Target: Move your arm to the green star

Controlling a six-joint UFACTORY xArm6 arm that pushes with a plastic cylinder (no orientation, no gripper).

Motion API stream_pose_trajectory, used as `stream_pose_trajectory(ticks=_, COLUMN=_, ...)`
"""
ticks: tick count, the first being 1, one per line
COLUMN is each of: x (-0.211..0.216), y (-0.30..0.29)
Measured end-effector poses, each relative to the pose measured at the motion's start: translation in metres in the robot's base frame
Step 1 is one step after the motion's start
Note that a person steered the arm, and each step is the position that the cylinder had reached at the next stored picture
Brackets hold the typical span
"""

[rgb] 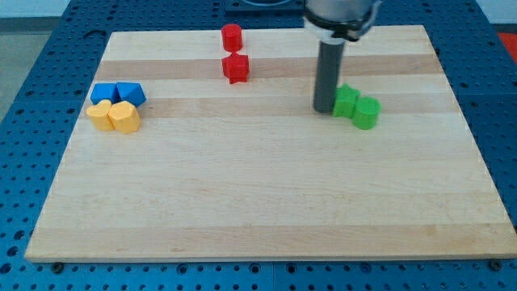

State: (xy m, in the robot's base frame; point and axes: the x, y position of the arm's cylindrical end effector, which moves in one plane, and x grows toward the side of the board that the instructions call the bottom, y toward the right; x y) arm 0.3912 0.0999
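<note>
The green star (346, 102) lies on the wooden board (266, 202) at the view's right, touching a green cylinder (367, 112) on its right. My tip (324, 109) stands just left of the green star, touching or nearly touching its left side. The dark rod rises from there to the arm at the view's top.
A red cylinder (232, 36) and a red star (236, 68) sit near the view's top centre. At the view's left, two blue blocks (117, 93) lie above a yellow heart (100, 115) and a yellow hexagonal block (124, 116).
</note>
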Motion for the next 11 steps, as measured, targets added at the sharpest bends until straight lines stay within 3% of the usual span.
stream_pose_trajectory(ticks=1, x=0.0, y=0.021)
stream_pose_trajectory(ticks=5, x=0.043, y=-0.036)
stream_pose_trajectory(ticks=7, x=0.019, y=-0.047)
stream_pose_trajectory(ticks=11, x=-0.032, y=-0.001)
